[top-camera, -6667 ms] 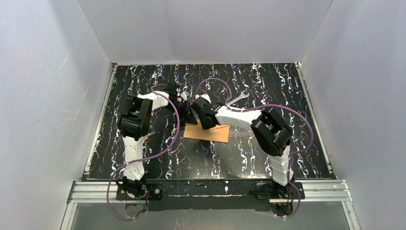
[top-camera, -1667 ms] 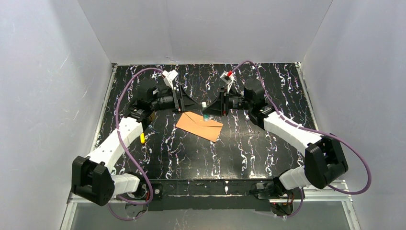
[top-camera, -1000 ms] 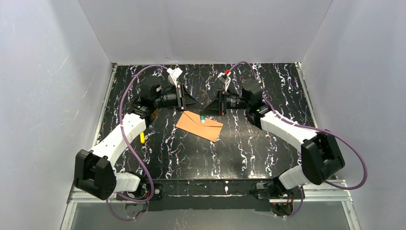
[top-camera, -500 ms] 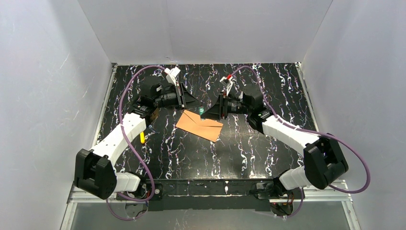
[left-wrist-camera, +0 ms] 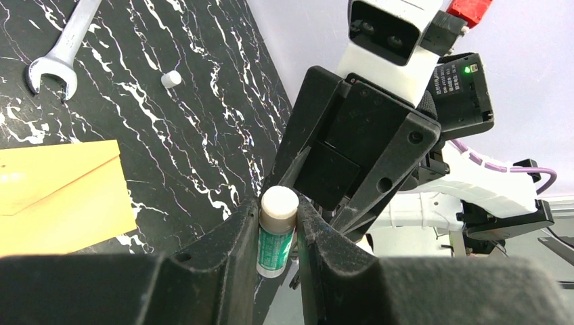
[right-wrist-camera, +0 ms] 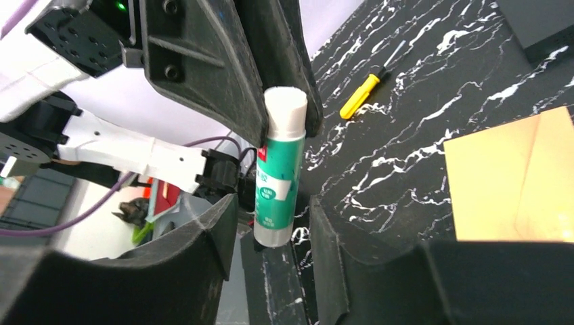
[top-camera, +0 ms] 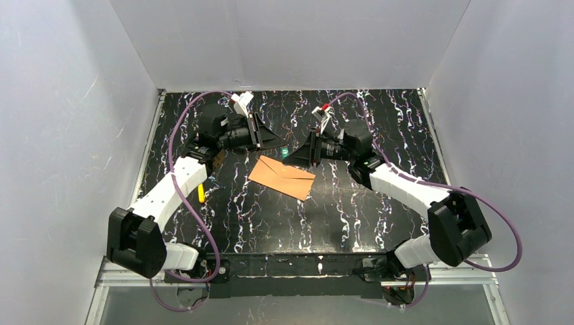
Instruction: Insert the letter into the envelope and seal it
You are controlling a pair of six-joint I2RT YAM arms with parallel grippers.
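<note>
The orange-brown envelope [top-camera: 281,177] lies flat on the black marbled table, its flap side up. It also shows in the left wrist view [left-wrist-camera: 61,196] and the right wrist view [right-wrist-camera: 514,183]. The letter is hidden. Above the envelope's far edge, a green and white glue stick [top-camera: 285,152] hangs between the two grippers. My left gripper [left-wrist-camera: 279,223] is shut on the upper end of the glue stick [left-wrist-camera: 277,233]. My right gripper [right-wrist-camera: 271,217] stands open around the lower end of the stick [right-wrist-camera: 279,169], with gaps on both sides.
A yellow screwdriver [top-camera: 201,195] lies at the left of the table. A silver wrench [left-wrist-camera: 54,57] and a small white cap [left-wrist-camera: 171,78] lie beyond the envelope. A flat black object [right-wrist-camera: 541,24] sits near the table's edge.
My right gripper's jaws have spread apart off the glue stick. The stick has risen high above the envelope and now hangs from the left gripper alone.
</note>
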